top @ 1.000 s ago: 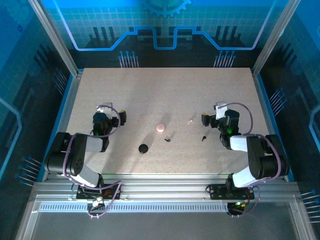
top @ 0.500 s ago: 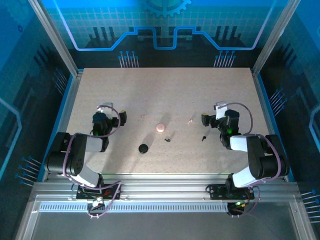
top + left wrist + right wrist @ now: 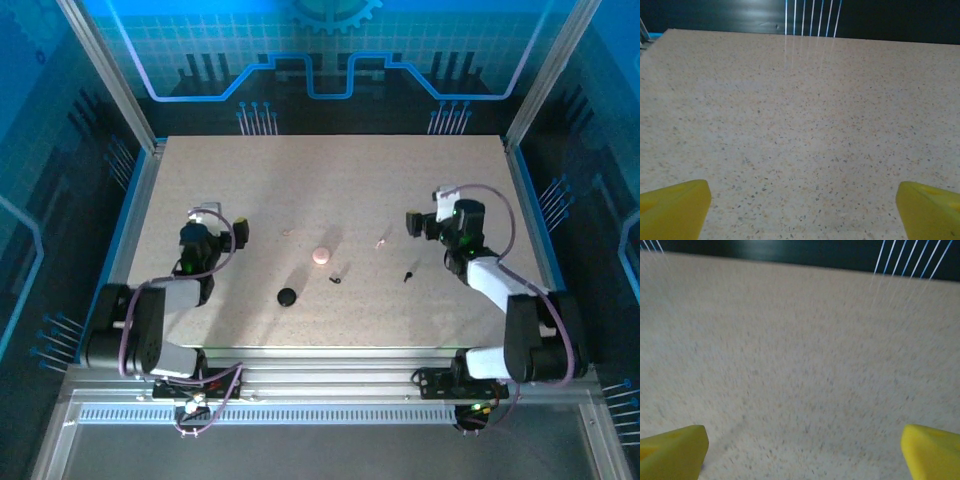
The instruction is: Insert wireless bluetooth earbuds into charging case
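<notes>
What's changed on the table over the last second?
The right fingers moved toward the far edge of the table as that arm stretched out; the left fingers barely shifted. Nothing was grasped or released; both stay open. The pink case, black case and earbuds haven't moved.

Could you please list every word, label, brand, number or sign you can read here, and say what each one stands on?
No words, brands or numbers can be read.
On the back wall: a gear emblem and blue circuit lines, no lettering.
On the pink case and the black case: too small to show any marking.
On the table: a speckled surface, nothing printed.
</notes>
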### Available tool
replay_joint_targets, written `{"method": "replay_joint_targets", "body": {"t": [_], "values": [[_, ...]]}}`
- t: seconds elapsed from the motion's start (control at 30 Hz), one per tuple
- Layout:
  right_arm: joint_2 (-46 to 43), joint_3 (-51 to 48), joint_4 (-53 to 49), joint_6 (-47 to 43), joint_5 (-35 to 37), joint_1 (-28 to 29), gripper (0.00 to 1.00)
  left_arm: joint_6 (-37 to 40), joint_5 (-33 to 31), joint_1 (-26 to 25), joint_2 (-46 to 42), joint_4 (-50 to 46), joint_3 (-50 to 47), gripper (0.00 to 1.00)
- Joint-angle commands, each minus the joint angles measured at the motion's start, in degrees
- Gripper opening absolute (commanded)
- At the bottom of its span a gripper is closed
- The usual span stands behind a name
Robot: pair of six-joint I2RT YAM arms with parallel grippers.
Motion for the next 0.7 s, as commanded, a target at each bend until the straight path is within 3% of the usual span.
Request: {"method": "replay_joint_targets", "body": {"t": [0.0,0.17,0.3,0.5,0.67], "values": [[-4.9,7.1,-21.2,4.8,1.9,1.5,1.0,-1.2,-0.5,-1.3,-7.7,-15.9,5.9,0.93],[-6.4,16.2,-42.7,11.3,5.2,5.7,1.0,-6.2,0.5,-6.5,-12.1,-42.9,17.8,0.85],[-7.8,18.0,-52.4,13.2,5.7,10.8,1.0,-8.7,1.1,-12.7,-11.2,-58.2,24.8,0.83],[-7.2,20.2,-61.7,18.8,3.2,18.4,0.99,-19.8,2.1,-16.9,-9.1,-64.2,24.6,0.78],[-2.9,22.1,-62.9,22.4,-2.1,25.3,0.88,-24.3,1.3,-17.7,-8.1,-65.7,23.0,0.79]]}}
